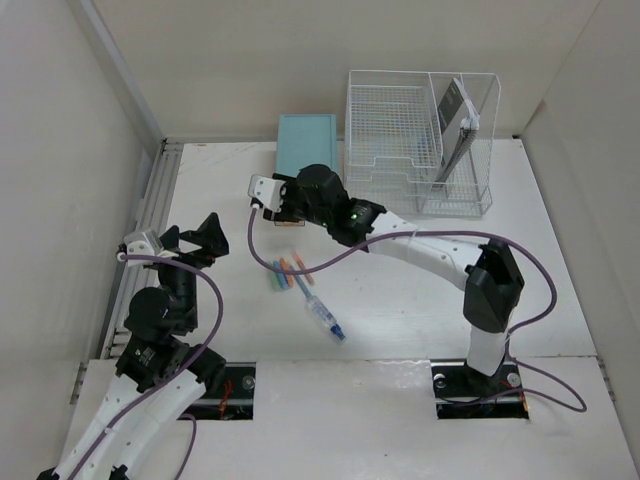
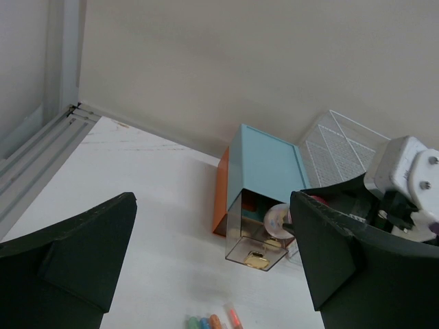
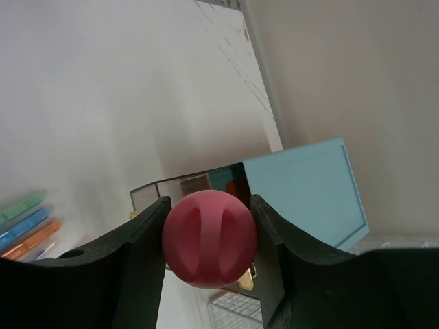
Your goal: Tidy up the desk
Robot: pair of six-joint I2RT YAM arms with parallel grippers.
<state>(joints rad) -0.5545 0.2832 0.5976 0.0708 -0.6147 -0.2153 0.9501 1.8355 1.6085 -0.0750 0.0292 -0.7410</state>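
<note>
right gripper (image 3: 209, 205): clenched on a pink ball (image 3: 209, 240), one finger pressed to each side of it. the ball has two shallow grooves on the face toward the wrist camera.

just beyond the ball: a clear drawer (image 3: 185, 188), pulled out of the teal drawer box (image 3: 305, 188). box sits past the drawer, against the back wall. cannot tell whether the ball touches the drawer.

low and to one side of this gripper, in its wrist view: coloured markers (image 3: 27, 223) lying side by side on the desk (image 3: 103, 103).

left gripper (image 2: 212, 226): released, jaws wide, nothing between them. ahead of it, the same teal box with an orange side panel (image 2: 221, 195); at the right gripper's fingertips a whitish round thing, and in the open drawer a small gold clip (image 2: 257, 259). the right arm's wrist is just to its right.

desk lies under both grippers and runs out on all sides; silver rails (image 1: 150, 220) line the edge to the left gripper's left.

farther out: a blue-tipped pen (image 1: 325, 318) near the markers, toward the arm bases. white wire-mesh rack (image 1: 400, 130) right of the teal box, a dark flat item (image 1: 455, 115) standing in its right-hand compartment.
</note>
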